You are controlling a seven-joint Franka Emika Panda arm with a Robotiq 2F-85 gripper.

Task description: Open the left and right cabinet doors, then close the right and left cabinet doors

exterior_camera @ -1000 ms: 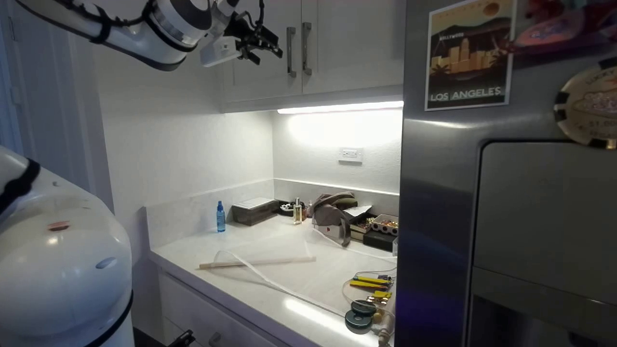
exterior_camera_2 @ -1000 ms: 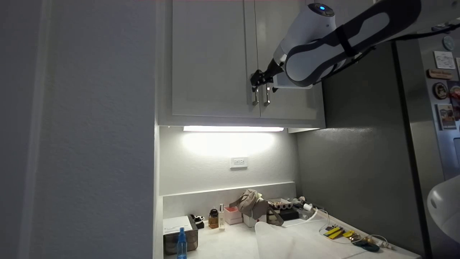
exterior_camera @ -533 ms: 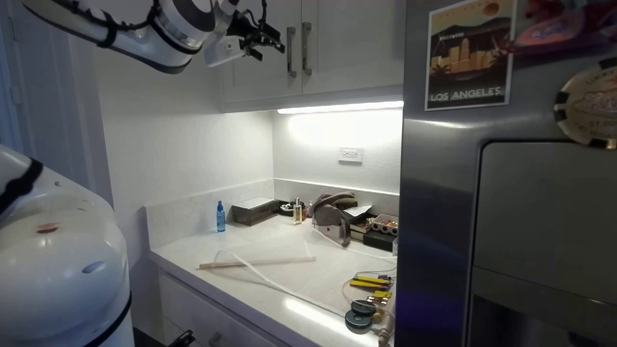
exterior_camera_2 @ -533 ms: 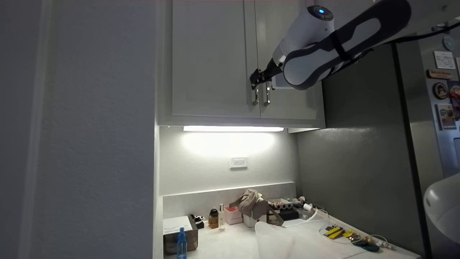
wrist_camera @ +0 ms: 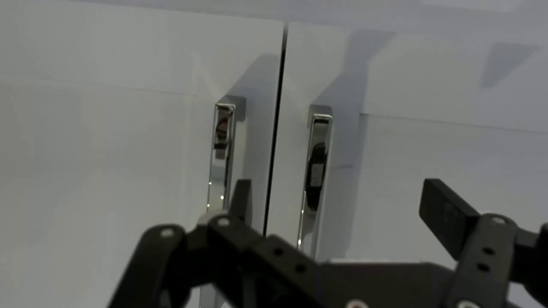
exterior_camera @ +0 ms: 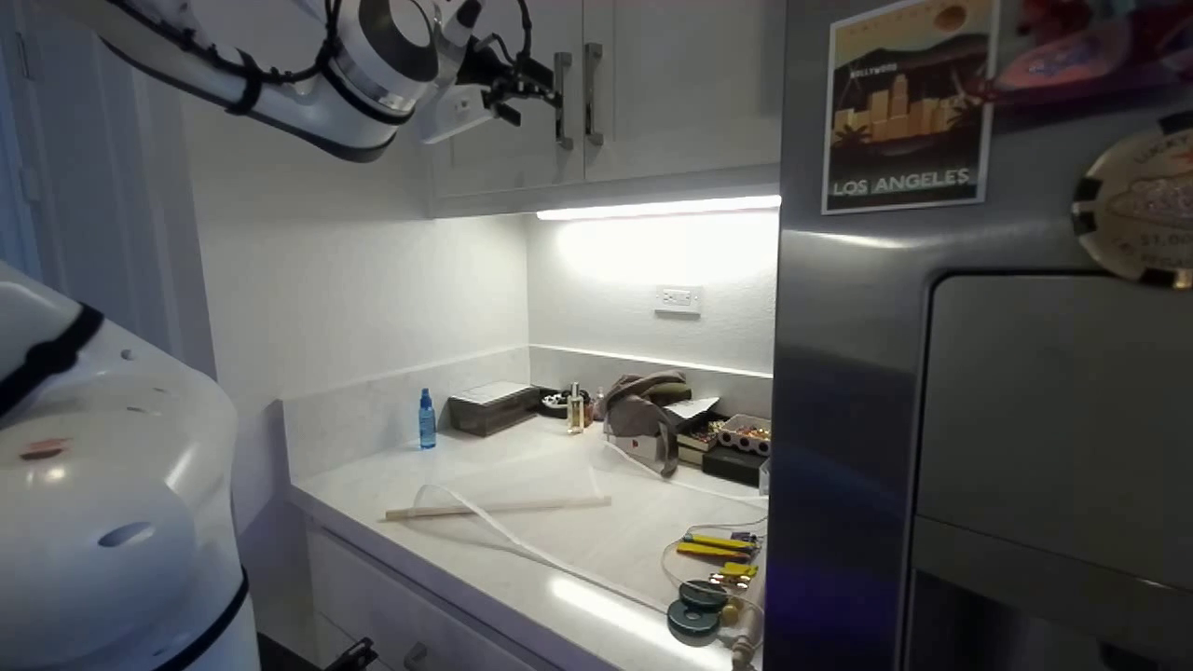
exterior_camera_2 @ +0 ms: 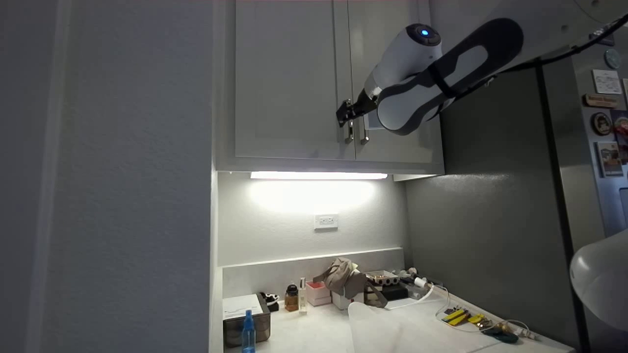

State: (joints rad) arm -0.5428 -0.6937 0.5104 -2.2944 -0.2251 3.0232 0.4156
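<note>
Wrist view: my gripper (wrist_camera: 340,203), jaws wide and holding nothing, has moved nearer the silver bar handle (wrist_camera: 317,167) of the left cabinet door (wrist_camera: 449,154), which sits closed straight ahead; the first pull probably comes next

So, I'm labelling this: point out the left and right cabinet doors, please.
Left cabinet door (exterior_camera_2: 292,78), in an exterior view: middle of its panel.
Right cabinet door (exterior_camera: 692,89), in an exterior view: middle of its panel.

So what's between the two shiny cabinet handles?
A thin dark gap where the left cabinet door and right cabinet door meet, with plain white on either side. The wrist view shows this, and one black gripper finger there too.
</note>
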